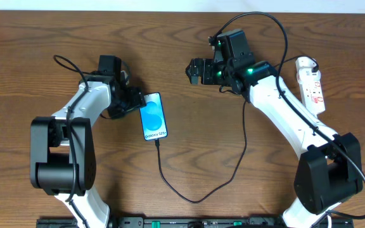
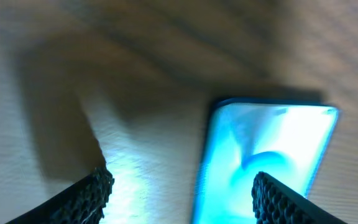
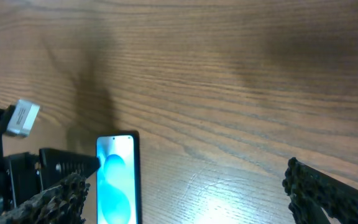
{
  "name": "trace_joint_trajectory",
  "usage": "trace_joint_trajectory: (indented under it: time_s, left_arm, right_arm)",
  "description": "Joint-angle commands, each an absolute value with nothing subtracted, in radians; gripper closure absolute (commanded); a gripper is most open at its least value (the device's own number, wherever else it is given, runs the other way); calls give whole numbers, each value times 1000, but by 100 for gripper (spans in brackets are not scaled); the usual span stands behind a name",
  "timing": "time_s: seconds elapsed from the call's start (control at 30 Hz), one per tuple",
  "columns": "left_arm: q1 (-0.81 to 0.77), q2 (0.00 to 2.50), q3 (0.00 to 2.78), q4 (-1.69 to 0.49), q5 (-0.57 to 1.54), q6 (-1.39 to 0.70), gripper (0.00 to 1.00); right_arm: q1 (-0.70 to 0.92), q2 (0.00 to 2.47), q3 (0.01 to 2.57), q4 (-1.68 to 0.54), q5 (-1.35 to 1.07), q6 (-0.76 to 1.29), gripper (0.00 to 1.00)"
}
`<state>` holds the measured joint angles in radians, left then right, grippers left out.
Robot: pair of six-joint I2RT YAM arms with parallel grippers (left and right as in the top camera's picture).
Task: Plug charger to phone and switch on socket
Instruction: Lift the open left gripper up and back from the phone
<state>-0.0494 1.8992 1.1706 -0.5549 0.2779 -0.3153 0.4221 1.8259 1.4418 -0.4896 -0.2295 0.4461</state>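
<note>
Phone (image 1: 153, 116) left of centre, charger (image 1: 195, 190) seemingly plugged at its near end. Left gripper (image 1: 137, 101) beside it, right gripper (image 1: 192, 71) mid-table, both spread, empty. Right should reach the right-edge power strip (image 1: 312, 84) and press its switch squarely.

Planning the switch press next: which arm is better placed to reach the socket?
Right, likely. The socket lies beside the right arm, and the right hand is open and empty. The left hand is over at the phone.
</note>
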Motion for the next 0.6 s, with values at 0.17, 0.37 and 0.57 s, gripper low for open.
trace_joint_trajectory:
  time_s: [0.17, 0.37, 0.57]
  left_arm:
    - [-43, 1695, 1207, -625, 142, -217, 23]
    - [-59, 1462, 1207, -645, 147, -203, 23]
    - [-60, 1321, 1206, -657, 147, -203, 0]
  right_arm:
    - [427, 1824, 1450, -491, -185, 429, 1]
    - [427, 1824, 1449, -491, -184, 429, 1]
    - [427, 1824, 1449, -491, -185, 429, 1]
